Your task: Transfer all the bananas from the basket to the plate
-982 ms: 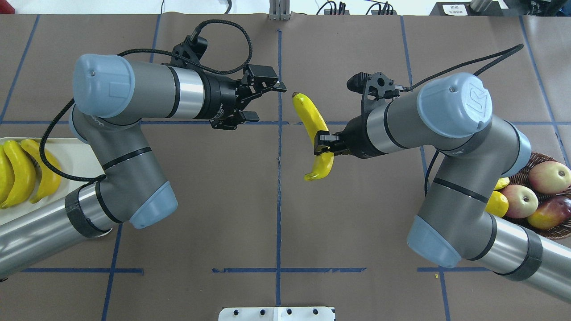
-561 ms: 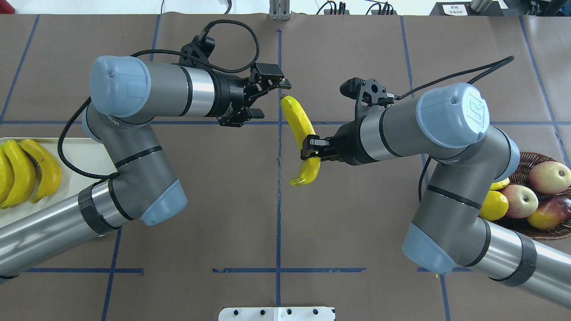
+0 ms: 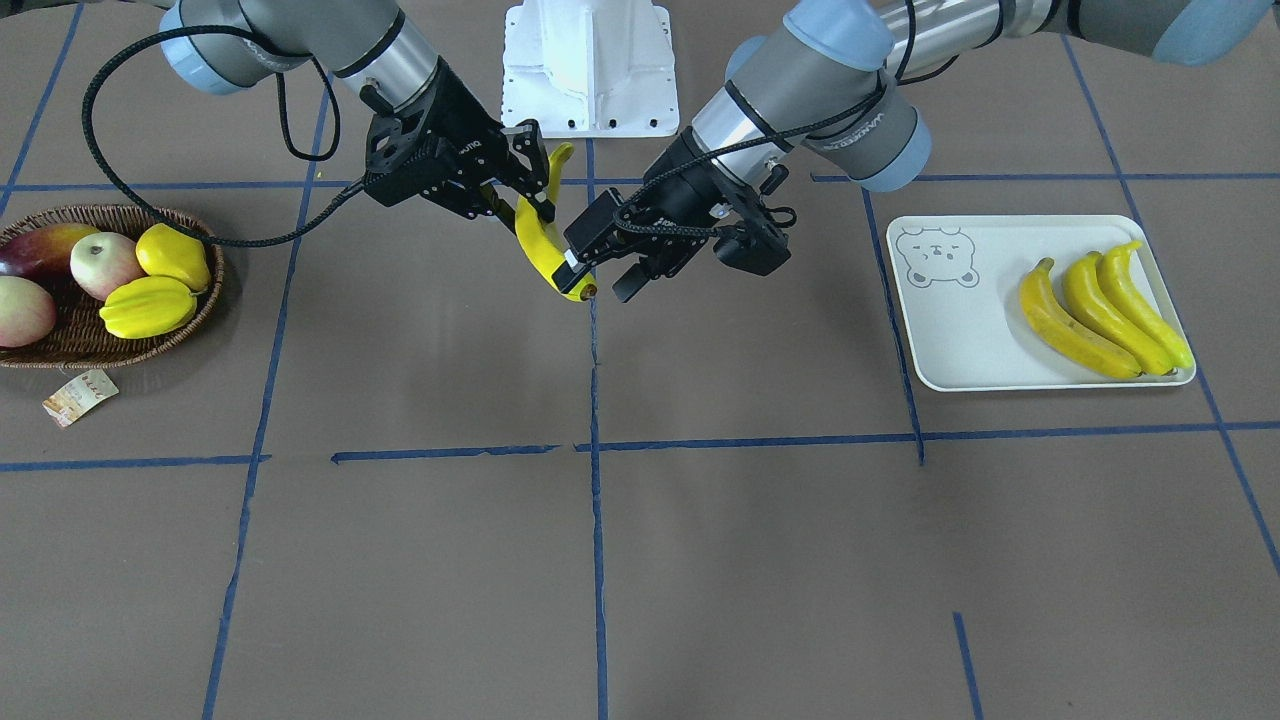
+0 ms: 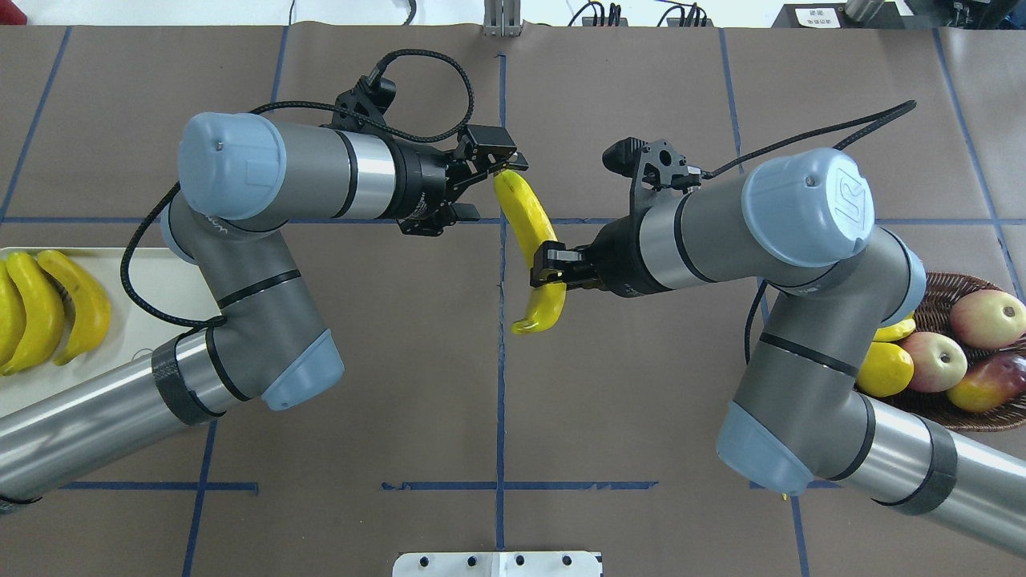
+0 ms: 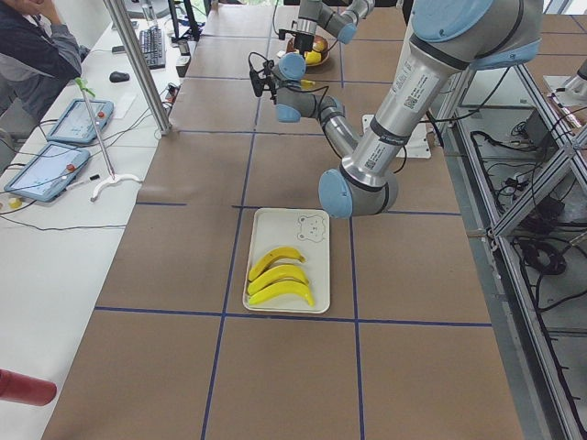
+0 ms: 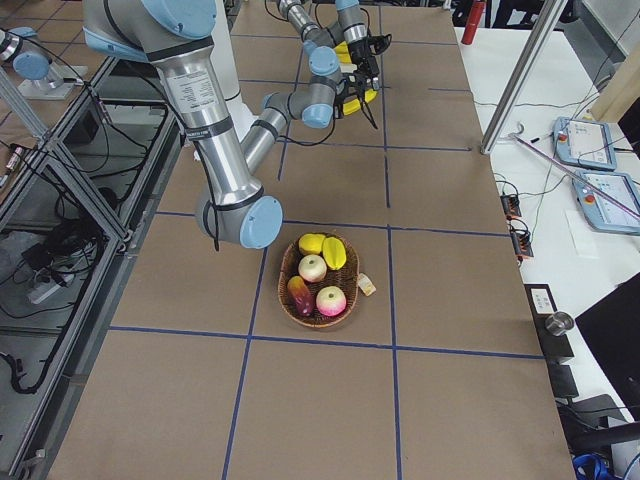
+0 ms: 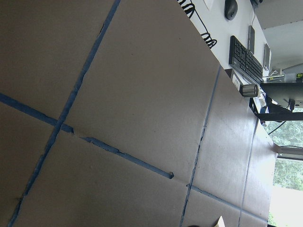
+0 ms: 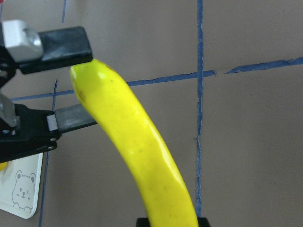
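My right gripper (image 4: 550,272) is shut on the middle of a long yellow banana (image 4: 529,220) and holds it above the table's middle. My left gripper (image 4: 490,188) is open, and its fingers (image 8: 61,42) straddle the banana's (image 8: 137,156) far tip. From the front, the left gripper (image 3: 602,262) is at the banana's (image 3: 540,245) dark end. Three bananas (image 3: 1100,305) lie side by side on the pale bear-print plate (image 3: 960,320) (image 4: 144,280), which is partly under the left arm. The wicker basket (image 3: 110,350) shows no banana.
The basket (image 4: 962,282) at the right holds apples (image 4: 986,316), a reddish fruit and two plump yellow fruits (image 3: 150,305). A paper tag (image 3: 78,395) lies beside it. Blue tape lines cross the brown table. A white mount (image 3: 590,65) stands at the robot's base.
The right gripper carried the banana leftward, toward the left arm. The left gripper moved right to meet it, and its open fingers now sit around the banana's tip.
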